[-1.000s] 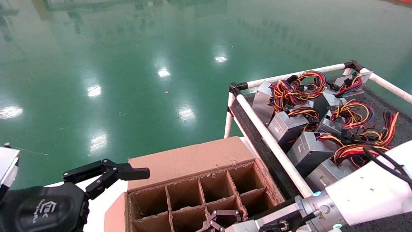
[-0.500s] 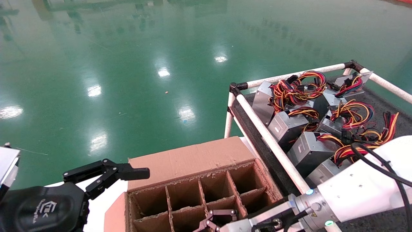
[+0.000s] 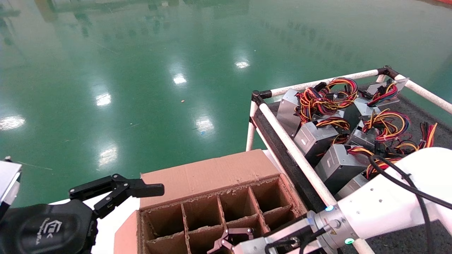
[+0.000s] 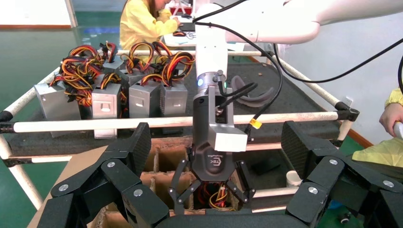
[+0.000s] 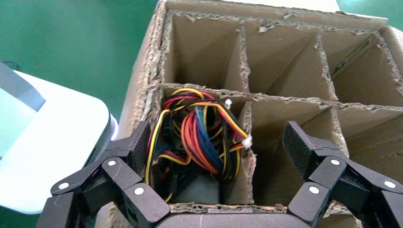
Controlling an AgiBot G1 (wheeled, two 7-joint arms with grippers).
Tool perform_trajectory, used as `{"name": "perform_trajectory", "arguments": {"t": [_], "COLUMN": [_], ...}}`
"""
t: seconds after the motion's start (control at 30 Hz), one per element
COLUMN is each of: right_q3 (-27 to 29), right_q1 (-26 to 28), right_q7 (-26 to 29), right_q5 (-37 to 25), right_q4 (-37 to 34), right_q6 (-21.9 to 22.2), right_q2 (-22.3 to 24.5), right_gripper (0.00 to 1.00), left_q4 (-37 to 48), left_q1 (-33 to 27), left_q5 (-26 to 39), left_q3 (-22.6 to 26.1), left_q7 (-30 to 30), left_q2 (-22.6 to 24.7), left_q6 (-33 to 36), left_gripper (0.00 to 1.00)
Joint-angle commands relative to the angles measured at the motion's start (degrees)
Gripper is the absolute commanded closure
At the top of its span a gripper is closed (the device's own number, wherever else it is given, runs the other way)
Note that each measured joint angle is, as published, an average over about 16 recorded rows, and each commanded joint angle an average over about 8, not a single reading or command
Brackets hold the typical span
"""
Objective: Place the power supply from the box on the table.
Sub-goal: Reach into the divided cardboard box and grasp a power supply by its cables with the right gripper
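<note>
The brown cardboard box (image 3: 212, 173) with its grid of cells stands in front of me, left of the table (image 3: 432, 113). One power supply (image 5: 199, 137), a tangle of red, yellow, blue and black wires over a grey body, sits in an edge cell, next to the corner one; it also shows in the left wrist view as wires (image 4: 215, 194). My right gripper (image 3: 227, 241) (image 5: 217, 142) (image 4: 212, 208) hangs open just above that cell, one finger on each side of the wires, touching nothing. My left gripper (image 3: 123, 192) (image 4: 217, 137) is parked open at the box's left, empty.
Several grey power supplies (image 3: 317, 137) with coloured cable bundles lie on the table. A white rail (image 3: 293, 148) runs between box and table. Glossy green floor (image 3: 141, 70) lies beyond. A person in yellow (image 4: 142, 23) stands behind the table.
My right arm has shifted slightly left, its open gripper still over the same cell. The left arm has not moved.
</note>
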Motion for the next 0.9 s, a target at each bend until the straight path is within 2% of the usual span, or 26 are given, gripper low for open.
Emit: {"name": "perform_trajectory", "arguments": {"t": [0.03, 0.1, 0.13, 0.17, 0.9], "right_q3": [-0.06, -0.04, -0.04, -0.06, -1.23], "right_q1": [0.14, 0.31, 0.4, 0.47, -0.38], "right_q7": [0.01, -0.05, -0.13, -0.24, -2.09], "right_q5": [0.02, 0.17, 0.23, 0.27, 1.29], "right_q4": [-0.75, -1.55, -1.91, -2.23, -4.55], "right_q6": [0.19, 0.14, 0.09, 0.01, -0.76], "right_q2": [-0.52, -0.85, -0.99, -1.09, -1.14], "right_gripper": [0.73, 0.93, 0.98, 1.0, 1.0], "left_q4": [0.0, 0.0, 0.0, 0.0, 0.0], "left_q1": [0.0, 0.0, 0.0, 0.0, 0.0], "left_q5": [0.0, 0.0, 0.0, 0.0, -0.01], "left_q3": [0.0, 0.0, 0.0, 0.0, 0.01], "left_q7": [0.0, 0.0, 0.0, 0.0, 0.01], "left_q2": [0.0, 0.0, 0.0, 0.0, -0.01], "left_q6": [0.0, 0.0, 0.0, 0.0, -0.01], "left_gripper": [0.0, 0.0, 0.0, 0.0, 0.0]}}
